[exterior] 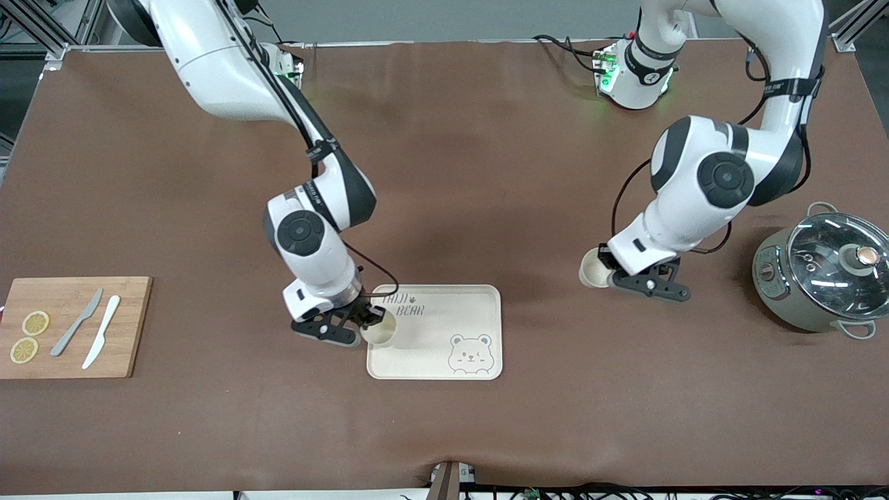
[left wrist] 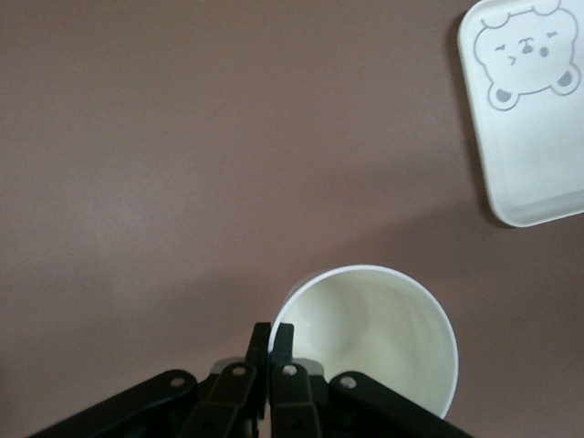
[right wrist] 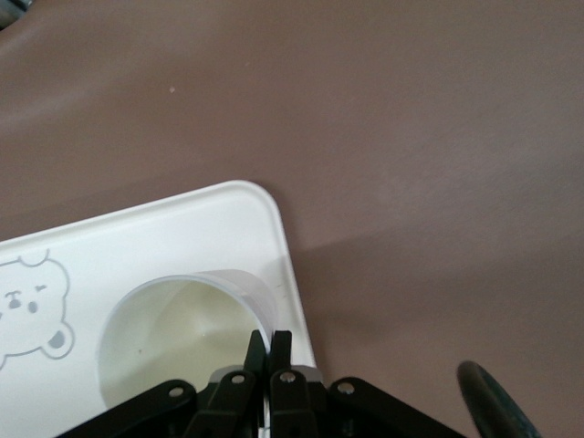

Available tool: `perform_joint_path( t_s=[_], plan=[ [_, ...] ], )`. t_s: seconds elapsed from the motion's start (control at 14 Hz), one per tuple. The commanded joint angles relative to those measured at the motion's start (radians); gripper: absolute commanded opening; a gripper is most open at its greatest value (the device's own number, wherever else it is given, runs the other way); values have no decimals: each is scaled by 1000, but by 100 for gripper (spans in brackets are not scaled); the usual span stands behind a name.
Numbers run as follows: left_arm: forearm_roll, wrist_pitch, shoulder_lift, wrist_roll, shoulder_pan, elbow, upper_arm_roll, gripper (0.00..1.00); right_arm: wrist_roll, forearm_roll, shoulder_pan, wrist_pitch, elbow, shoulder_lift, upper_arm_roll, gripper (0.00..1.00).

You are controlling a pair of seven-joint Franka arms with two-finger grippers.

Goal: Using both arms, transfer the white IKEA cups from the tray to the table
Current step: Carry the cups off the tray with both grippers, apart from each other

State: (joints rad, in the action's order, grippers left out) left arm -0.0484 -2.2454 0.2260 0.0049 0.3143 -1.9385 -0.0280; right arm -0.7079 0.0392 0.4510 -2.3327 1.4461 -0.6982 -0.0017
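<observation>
One cup [exterior: 379, 332] was held just above the tray [exterior: 458, 305], low in the middle of the front view, at the tray's edge toward the right arm's end of the desk [exterior: 444, 160]. The right pincer [exterior: 368, 321] was pressed together on that cup's rim, one finger inside and one outside, as the right wrist view showed, with the cup [right wrist: 182, 338] at the bottom of that frame beside the tray's rounded corner [right wrist: 265, 210].

The other cup [exterior: 594, 269] was already off the tray, at middle right of the front view, pinched by its rim in the left pincer [exterior: 615, 276]; in the left wrist view the cup [left wrist: 383, 338] sat low in the frame over bare brown desk [left wrist: 182, 164], the tray [left wrist: 529, 155] well apart at upper right.

To my eye the second cup had just been gripped. Next, I'd judge, carrying it out over the desk, while the left arm sets its cup down and lets go.
</observation>
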Motion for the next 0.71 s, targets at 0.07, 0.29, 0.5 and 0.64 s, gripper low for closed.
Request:
perform_joint_path(
  t_s=[0.07, 0.29, 0.5, 0.64],
  plan=[
    [-20, -182, -187, 102, -66, -293, 13, 0, 190, 5, -110, 82, -15, 48, 15, 0],
    [-103, -270, -215, 222, -89, -394, 13, 0, 379, 2, -191, 128, -9, 58, 17, 0],
    [-119, -272, -200, 227, -98, -412, 13, 0, 543, 1, -277, 156, 3, 68, 19, 0],
    [-126, -272, -185, 227, -98, -412, 13, 0, 651, -1, -333, 154, 13, 66, 20, 0]
  ],
)
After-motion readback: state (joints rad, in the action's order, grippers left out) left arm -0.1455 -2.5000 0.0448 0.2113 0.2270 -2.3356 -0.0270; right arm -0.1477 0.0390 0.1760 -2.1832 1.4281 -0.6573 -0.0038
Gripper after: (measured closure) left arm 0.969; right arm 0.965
